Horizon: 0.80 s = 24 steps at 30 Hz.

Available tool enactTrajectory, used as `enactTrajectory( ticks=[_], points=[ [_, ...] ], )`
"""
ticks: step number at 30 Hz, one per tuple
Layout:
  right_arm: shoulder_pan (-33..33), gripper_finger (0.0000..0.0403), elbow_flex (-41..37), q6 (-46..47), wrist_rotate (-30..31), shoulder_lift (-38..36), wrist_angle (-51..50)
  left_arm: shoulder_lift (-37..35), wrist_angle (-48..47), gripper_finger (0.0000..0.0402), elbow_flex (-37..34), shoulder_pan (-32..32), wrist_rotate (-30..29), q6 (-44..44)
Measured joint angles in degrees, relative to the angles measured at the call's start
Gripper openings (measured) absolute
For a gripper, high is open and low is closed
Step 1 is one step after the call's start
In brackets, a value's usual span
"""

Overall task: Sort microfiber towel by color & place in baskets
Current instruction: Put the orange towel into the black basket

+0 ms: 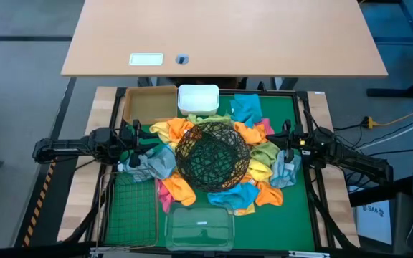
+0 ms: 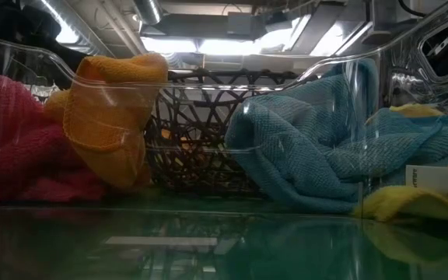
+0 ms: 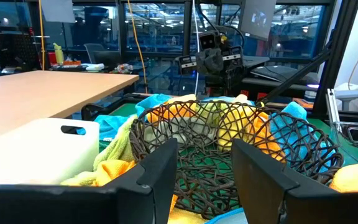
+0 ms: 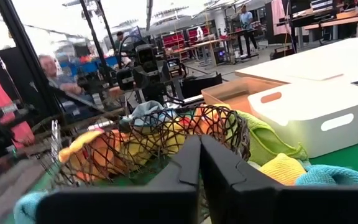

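Left gripper: fingers parted, grasping nothing, poised at the left side of the round black wire bowl. Right gripper: fingers pressed together, nothing seen between them, poised at the bowl's right side.

Round black wire bowl: centre of the green mat, ringed by a heap of microfiber towels in orange, yellow, teal, pink, green and grey.

Tan square tray: far left corner of the mat.

White plastic tub: far edge, just beside the tray.

Copper-coloured wire-mesh square basket: near left corner, no towel seen inside.

Clear plastic box: near edge, just beside the mesh basket; low view looks through its wall at pink, orange, teal and yellow towels.

Person: seated in the room beyond, seen from the right wrist.
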Motion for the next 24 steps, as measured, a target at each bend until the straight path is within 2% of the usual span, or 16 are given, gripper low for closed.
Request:
enactTrajectory(
  ticks=[3, 7, 10, 13, 19, 24],
  points=[
    [0.0, 0.0063, 0.02, 2.5, 0.0, 0.0, 0.53, 0.02, 0.0, 0.0145, 0.02, 0.0, 0.0, 0.0],
    [0.0, 0.0143, 0.02, 3.88, 0.0, 0.0, 1.31, 0.02, 0.0, 0.0145, 0.02, 0.0, 0.0, 0.0],
    [0.0, 0.0199, 0.25, 2.9, 0.0, 0.11, 2.91, 0.0, 0.0, 0.0145, 0.0, 0.01, 0.0, 0.0],
    [0.0, 0.0236, 1.88, 0.67, 0.47, 0.65, 2.92, 0.01, 0.0, 0.0145, 0.0, 0.01, 0.0, -0.01],
    [-0.01, 0.0256, 6.7, -2.79, 1.92, 5.43, 2.84, 0.01, 0.0, 0.0145, 0.0, 0.01, 0.0, -0.02],
    [0.0, 0.0257, 11.68, -7.99, 3.1, 13.89, 0.62, 0.02, 0.0, 0.0145, 0.02, 0.02, 0.0, -0.01]
  ],
)
